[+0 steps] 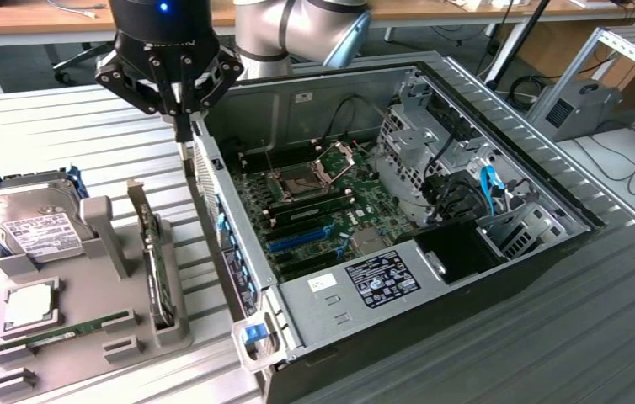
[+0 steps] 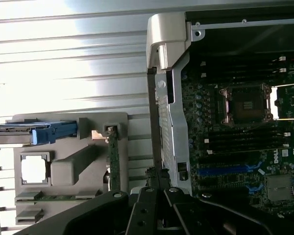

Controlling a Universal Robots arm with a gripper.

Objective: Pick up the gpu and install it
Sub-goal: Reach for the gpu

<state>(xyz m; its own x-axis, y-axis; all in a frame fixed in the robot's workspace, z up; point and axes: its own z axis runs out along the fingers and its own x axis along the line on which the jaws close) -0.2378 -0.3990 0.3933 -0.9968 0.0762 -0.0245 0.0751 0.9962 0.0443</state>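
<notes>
The gpu [image 1: 152, 252] stands on edge in a slot of the grey parts holder [image 1: 88, 353], its silver bracket end toward the back; in the wrist view the gpu [image 2: 113, 156] is a thin edge-on card. My gripper [image 1: 187, 126] hangs above the back corner of the open computer case [image 1: 542, 181], over its near side wall, well behind and above the gpu. Its fingers are shut together with nothing seen between them. The wrist view has the gripper [image 2: 159, 193] over the case wall, with the motherboard [image 2: 235, 147] and its blue slots [image 2: 225, 170] on one side and the holder on the other.
The holder also carries a silver hard drive [image 1: 31, 227] in a blue frame, a processor chip [image 1: 28, 305] and a green RAM stick [image 1: 65, 332]. Inside the case are the motherboard [image 1: 317, 210], cables and drive cages [image 1: 430, 143]. A slatted metal table [image 1: 48, 126] lies underneath.
</notes>
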